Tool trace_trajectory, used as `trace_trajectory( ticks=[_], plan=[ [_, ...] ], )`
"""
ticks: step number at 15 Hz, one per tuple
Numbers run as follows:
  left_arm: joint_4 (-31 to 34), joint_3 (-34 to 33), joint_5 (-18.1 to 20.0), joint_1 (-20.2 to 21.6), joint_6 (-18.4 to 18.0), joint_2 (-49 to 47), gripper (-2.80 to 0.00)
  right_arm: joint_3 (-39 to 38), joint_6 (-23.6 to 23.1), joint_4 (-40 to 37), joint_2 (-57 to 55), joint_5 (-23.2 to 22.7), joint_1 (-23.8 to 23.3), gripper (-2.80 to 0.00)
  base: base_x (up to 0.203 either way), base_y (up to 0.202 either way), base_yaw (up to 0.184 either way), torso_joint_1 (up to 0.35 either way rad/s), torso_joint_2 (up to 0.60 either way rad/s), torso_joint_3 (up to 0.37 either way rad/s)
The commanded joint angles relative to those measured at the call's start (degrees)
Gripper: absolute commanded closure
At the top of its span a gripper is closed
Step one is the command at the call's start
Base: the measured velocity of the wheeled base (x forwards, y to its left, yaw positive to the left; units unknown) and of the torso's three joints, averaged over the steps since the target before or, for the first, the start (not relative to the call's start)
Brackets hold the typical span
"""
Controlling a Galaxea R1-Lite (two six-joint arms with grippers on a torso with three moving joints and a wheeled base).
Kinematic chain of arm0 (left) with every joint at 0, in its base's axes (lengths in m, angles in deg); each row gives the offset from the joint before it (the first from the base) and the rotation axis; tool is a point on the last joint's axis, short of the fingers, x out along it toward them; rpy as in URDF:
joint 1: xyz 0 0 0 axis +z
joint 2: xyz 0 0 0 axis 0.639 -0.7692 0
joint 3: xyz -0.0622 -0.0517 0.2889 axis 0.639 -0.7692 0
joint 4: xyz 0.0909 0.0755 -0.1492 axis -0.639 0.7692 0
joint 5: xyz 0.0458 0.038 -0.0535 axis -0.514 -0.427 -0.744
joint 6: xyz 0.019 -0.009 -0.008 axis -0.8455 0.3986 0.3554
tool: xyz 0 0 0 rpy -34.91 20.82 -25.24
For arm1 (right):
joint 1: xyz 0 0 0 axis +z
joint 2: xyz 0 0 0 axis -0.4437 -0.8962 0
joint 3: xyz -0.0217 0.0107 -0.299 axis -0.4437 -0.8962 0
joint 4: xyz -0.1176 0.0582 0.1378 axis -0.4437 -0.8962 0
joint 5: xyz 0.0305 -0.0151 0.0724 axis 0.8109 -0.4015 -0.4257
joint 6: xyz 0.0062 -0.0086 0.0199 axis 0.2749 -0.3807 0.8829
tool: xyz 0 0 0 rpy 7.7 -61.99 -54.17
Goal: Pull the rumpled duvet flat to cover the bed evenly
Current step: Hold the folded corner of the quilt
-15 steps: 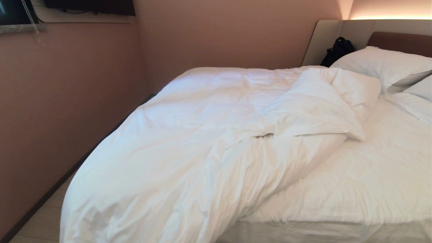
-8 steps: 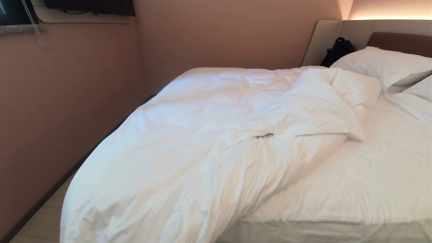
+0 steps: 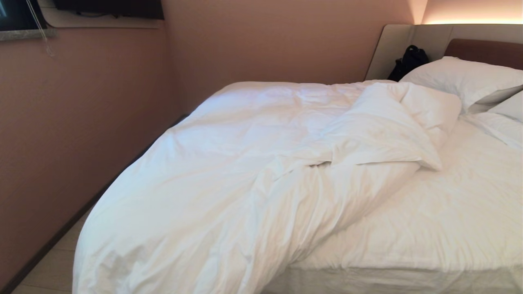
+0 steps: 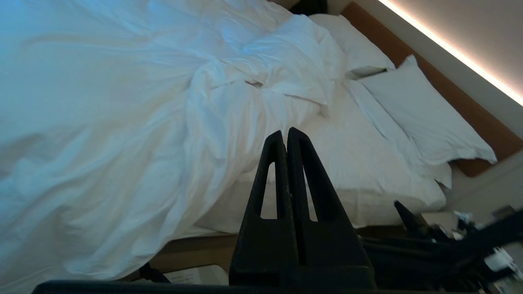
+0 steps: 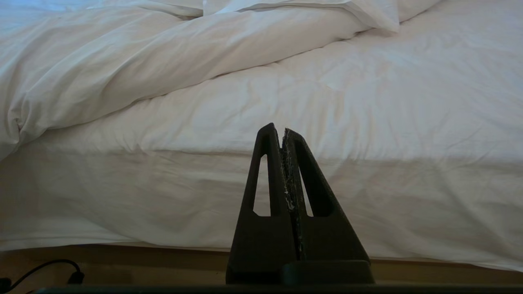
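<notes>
The rumpled white duvet (image 3: 229,171) lies bunched over the left half of the bed (image 3: 445,228), with one corner folded back near the pillows and its lower end hanging over the foot. The right half shows bare sheet. In the left wrist view the duvet (image 4: 106,122) fills the left part of the frame and my left gripper (image 4: 284,132) hovers off the bed's near side, shut and holding nothing. My right gripper (image 5: 277,130) is shut and empty, level with the mattress side (image 5: 163,192), short of the duvet (image 5: 122,69). Neither arm shows in the head view.
Two white pillows (image 3: 461,77) lean at the brown headboard (image 3: 486,51), with a black bag (image 3: 408,61) beside them. A pink wall (image 3: 81,122) runs close along the bed's left side, leaving a narrow strip of floor (image 3: 53,265). A black cable (image 5: 49,269) lies under the bed edge.
</notes>
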Motion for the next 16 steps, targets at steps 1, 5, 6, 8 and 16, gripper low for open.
trace_trajectory(
  ticks=[1, 5, 6, 8, 16],
  plan=[
    [2.08, 1.04, 1.21, -2.92, -0.29, 1.50, 0.00, -0.01, -0.02, -0.01, 0.01, -0.02, -0.02, 0.00, 0.000, 0.000, 0.000, 0.000, 0.00, 0.000],
    [3.02, 2.19, 1.03, -13.72, -0.11, 1.65, 0.00, -0.01, -0.02, -0.01, 0.02, -0.02, -0.02, 0.00, 0.000, 0.000, 0.000, 0.000, 0.00, 0.000],
    [3.74, 2.33, -0.67, -16.42, -0.15, 1.74, 0.00, -0.01, -0.02, -0.01, -0.06, -0.02, -0.02, 0.00, 0.000, 0.000, 0.000, 0.000, 0.00, 0.000],
    [4.42, 1.34, -6.44, -16.69, -1.14, 1.93, 0.00, -0.01, -0.02, -0.01, -0.06, -0.02, -0.02, 0.00, 0.000, 0.000, 0.000, 0.000, 0.00, 0.000],
    [4.01, -2.33, -20.06, -9.12, -10.17, 5.69, 0.00, -0.01, -0.02, -0.01, -0.06, -0.02, -0.01, 0.00, 0.000, 0.000, 0.000, 0.000, 0.00, 0.000]
  ],
)
